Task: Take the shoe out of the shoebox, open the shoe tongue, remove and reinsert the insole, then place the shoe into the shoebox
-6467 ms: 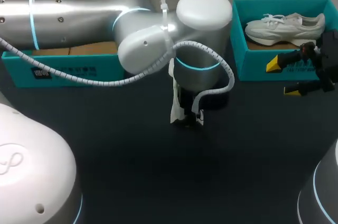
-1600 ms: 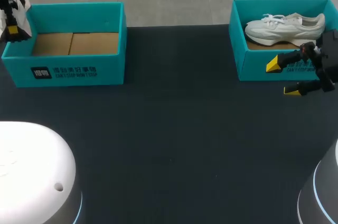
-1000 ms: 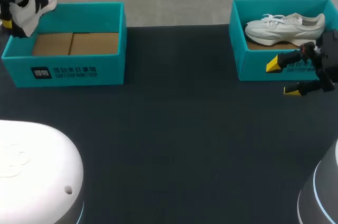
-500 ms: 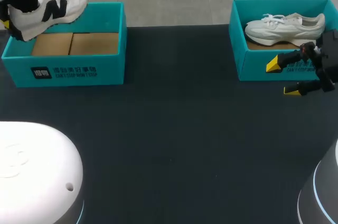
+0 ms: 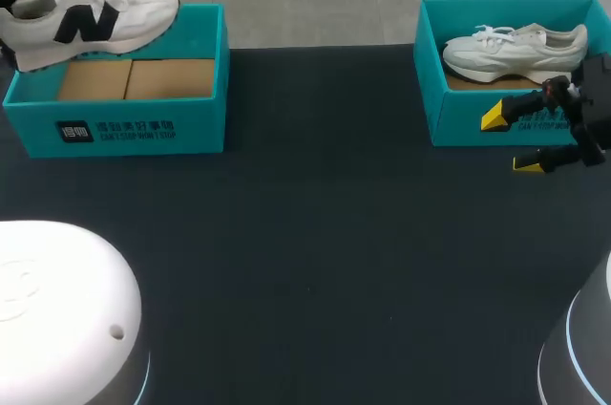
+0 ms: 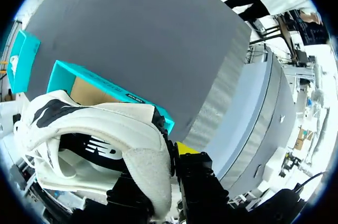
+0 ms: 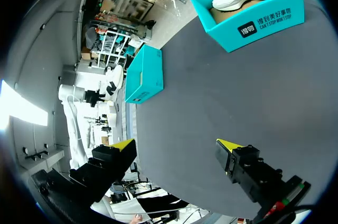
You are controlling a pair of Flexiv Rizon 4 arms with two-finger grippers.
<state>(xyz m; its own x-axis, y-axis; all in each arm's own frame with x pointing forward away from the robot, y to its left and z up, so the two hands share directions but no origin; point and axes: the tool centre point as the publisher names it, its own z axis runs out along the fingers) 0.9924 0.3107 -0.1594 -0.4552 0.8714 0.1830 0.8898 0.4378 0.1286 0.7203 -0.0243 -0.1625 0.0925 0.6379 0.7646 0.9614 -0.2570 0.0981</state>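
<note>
The left shoebox [image 5: 191, 128] bears black print on its front, the shoe [image 5: 115, 13] a black emblem.

Shoe [image 5: 91, 15]: white upper, white laces, one bold black letter mark on the side; lining inside is black with white print.
Left shoebox [image 5: 143, 128]: teal walls, plain brown cardboard floor, small black-and-white label on the front.
Right shoebox [image 5: 434, 99]: same teal, black print on the front.
Second shoe [image 5: 516, 50]: pale grey-white all over, no dark mark.
Table [image 5: 315, 252]: flat charcoal, no pattern.
Right gripper [image 5: 511, 141]: black, yellow tips.
Left gripper [image 6: 166, 168]: black, one yellow tip showing.
</note>
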